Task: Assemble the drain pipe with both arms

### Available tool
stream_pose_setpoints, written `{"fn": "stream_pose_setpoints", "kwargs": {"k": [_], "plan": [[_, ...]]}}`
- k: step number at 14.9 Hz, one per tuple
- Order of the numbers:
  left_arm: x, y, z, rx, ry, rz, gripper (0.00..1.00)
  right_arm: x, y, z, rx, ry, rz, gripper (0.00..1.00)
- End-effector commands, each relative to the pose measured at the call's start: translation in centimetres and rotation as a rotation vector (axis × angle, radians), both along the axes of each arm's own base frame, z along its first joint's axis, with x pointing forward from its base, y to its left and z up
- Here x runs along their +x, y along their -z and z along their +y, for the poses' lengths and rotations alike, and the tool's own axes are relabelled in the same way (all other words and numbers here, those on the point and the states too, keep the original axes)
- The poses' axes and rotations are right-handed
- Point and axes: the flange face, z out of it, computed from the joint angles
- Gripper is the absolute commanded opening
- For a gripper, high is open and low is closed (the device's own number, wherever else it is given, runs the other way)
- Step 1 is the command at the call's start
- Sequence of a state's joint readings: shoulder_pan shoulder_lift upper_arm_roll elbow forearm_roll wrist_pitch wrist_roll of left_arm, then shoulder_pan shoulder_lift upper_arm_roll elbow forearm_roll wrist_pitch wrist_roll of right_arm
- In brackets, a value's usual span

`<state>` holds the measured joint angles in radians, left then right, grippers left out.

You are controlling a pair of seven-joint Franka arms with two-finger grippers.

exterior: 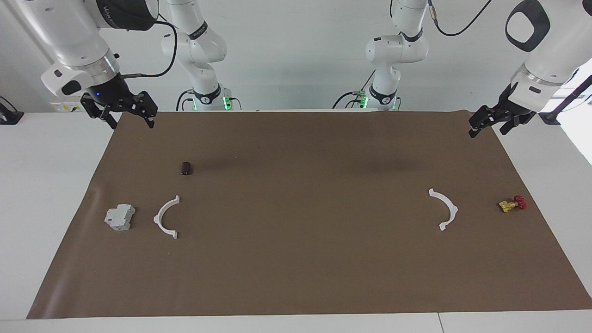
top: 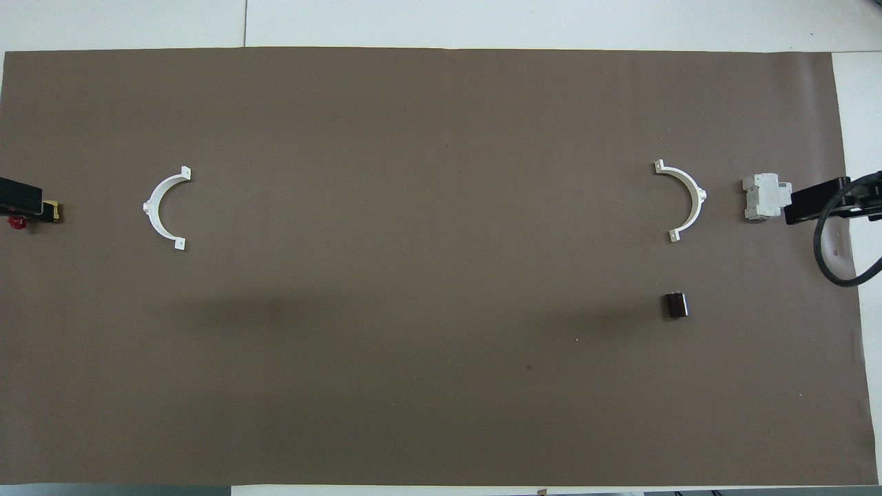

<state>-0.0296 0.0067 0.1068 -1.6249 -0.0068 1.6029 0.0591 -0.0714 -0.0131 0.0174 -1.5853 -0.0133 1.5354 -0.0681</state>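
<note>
While both arms hang raised at the corners of the brown mat [exterior: 296, 277] on the bench, nothing is gripped. Right claw [exterior: 131, 114] and left claw [exterior: 491, 124] both show fingers apart, empty. Pipe halves lie flat, well apart: one arc [exterior: 166, 216] beside the grey block [exterior: 119, 217], other arc [exterior: 444, 209] near the small valve [exterior: 512, 204]. Risk: thin arcs may slip or pivot when pinched; a claw could hit the block, valve, or dark cylinder [exterior: 186, 168].

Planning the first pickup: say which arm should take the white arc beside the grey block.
Right. Its end effector hangs at that end of the table, where the arc lies beside the grey block. The left end effector hangs at the opposite end.
</note>
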Motion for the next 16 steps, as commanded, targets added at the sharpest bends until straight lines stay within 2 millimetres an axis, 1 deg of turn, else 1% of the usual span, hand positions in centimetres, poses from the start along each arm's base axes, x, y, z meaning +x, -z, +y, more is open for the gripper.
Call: {"fn": "stream_pose_setpoints", "kwargs": {"k": [1,5,6,7,8,9,10,11,12,14,15,16], "plan": [[-0.9,-0.3,0.1,-0.005,0.004,-0.006,1.00,0.0,-0.2,-0.1,0.003,-0.020,0.000,1.00],[-0.9,-0.2,0.0,-0.005,0.004,-0.006,1.00,-0.3,0.0,0.1,0.003,-0.013,0.011,1.00],[-0.8,-0.1,-0.1,-0.005,0.006,-0.006,1.00,-0.5,0.4,-0.3,0.004,-0.012,0.020,1.00],[-0.9,0.2,-0.1,-0.006,0.006,-0.001,1.00,-0.8,0.7,-0.1,0.005,-0.030,0.019,1.00],[-1.2,0.1,-0.2,-0.007,0.009,-0.003,1.00,-0.5,0.8,-0.1,0.005,-0.060,-0.007,1.00],[-1.2,0.4,-0.2,-0.007,0.009,0.000,1.00,0.4,1.0,0.0,0.000,-0.076,-0.074,1.00],[-1.2,0.4,-0.3,-0.007,0.010,-0.003,1.00,0.8,2.6,0.0,-0.001,-0.078,-0.080,1.00],[-1.2,0.4,-0.4,-0.007,0.012,-0.003,1.00,1.6,3.9,0.2,0.000,-0.082,-0.080,1.00],[-1.2,0.4,-0.4,-0.007,0.012,-0.003,1.00,3.1,6.2,0.0,0.000,-0.082,-0.071,1.00],[-1.2,0.4,-0.4,-0.007,0.012,-0.003,1.00,6.5,11.6,-0.9,0.003,-0.093,-0.084,1.00],[-1.2,0.4,-0.4,-0.008,0.012,-0.003,1.00,8.3,15.0,-1.0,0.004,-0.112,-0.091,1.00],[-1.2,0.5,-0.4,-0.008,0.012,-0.001,1.00,9.2,16.9,-0.2,0.003,-0.127,-0.109,1.00]]}}
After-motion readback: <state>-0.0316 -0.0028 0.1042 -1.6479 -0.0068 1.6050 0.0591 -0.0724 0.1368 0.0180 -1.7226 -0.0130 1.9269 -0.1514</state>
